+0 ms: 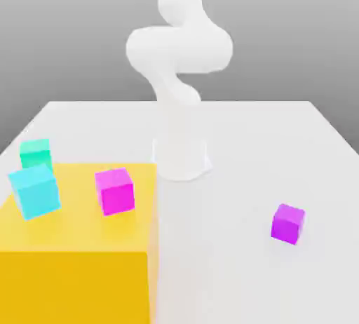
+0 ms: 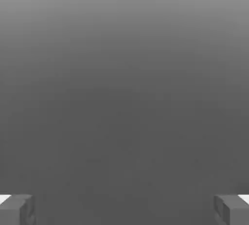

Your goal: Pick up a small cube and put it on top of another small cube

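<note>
1. Yellow block (image 1: 77,245) sits closest, carrying a cyan cube (image 1: 34,191) and a magenta cube (image 1: 115,191) – a green cube (image 1: 36,153) behind
2. Another magenta cube (image 1: 288,223) lies well apart on my white table (image 1: 280,140)
3. My gripper (image 2: 124,209) is spread wide – nothing between its fingers (image 2: 17,209)

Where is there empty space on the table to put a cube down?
The white table is bare between the arm's base and the purple cube, and in front of that cube. The yellow block is crowded: pink, blue and green cubes cluster there.
</note>
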Action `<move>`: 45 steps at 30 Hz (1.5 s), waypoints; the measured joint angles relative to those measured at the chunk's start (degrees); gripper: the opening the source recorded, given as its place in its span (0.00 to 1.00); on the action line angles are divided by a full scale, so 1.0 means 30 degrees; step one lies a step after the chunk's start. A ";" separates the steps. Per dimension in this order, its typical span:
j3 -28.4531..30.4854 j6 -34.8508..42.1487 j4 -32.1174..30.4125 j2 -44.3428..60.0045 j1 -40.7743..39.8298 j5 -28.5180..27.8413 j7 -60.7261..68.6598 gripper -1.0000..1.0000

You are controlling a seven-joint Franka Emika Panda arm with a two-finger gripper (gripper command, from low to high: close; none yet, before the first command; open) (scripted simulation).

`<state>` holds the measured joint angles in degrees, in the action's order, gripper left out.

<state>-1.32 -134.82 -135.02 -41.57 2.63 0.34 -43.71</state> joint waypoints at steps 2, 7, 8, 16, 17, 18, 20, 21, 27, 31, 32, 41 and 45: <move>-0.0428 -0.0971 -0.1001 0.1397 0.0840 0.0102 0.0679 0.50; -0.1505 -0.3312 -0.3401 0.4783 0.2867 0.0307 0.2291 0.50; -0.1733 -0.3780 -0.3879 0.5461 0.3266 0.0345 0.2612 0.50; -0.3957 -0.7829 -0.7919 1.1411 0.6415 0.0399 0.5159 0.50; -0.4275 -0.8330 -0.8419 1.2149 0.6734 0.0322 0.5412 0.50; -0.4587 -0.8818 -0.8912 1.2872 0.7360 0.0200 0.5629 0.50; -0.4554 -0.9882 -0.9186 1.4298 0.7375 -0.0695 0.5240 0.50; -0.4376 -1.0428 -0.9147 1.5010 0.7476 -0.1355 0.4810 0.50; -0.1315 -1.3214 -0.8589 1.8462 0.9959 -0.4116 0.2810 0.00; -0.1322 -1.3204 -0.8589 1.8462 0.9950 -0.4172 0.2752 0.00; -0.0984 -1.3484 -0.8525 1.8794 1.0250 -0.4347 0.2622 0.00; -0.2589 -0.9103 -0.9070 1.3825 0.9515 -0.0325 0.5684 0.00; -0.0827 -0.5888 -0.7169 1.2477 0.7281 -0.0475 0.6145 0.00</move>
<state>-3.80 -152.48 -156.52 -4.14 24.48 -1.09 -25.28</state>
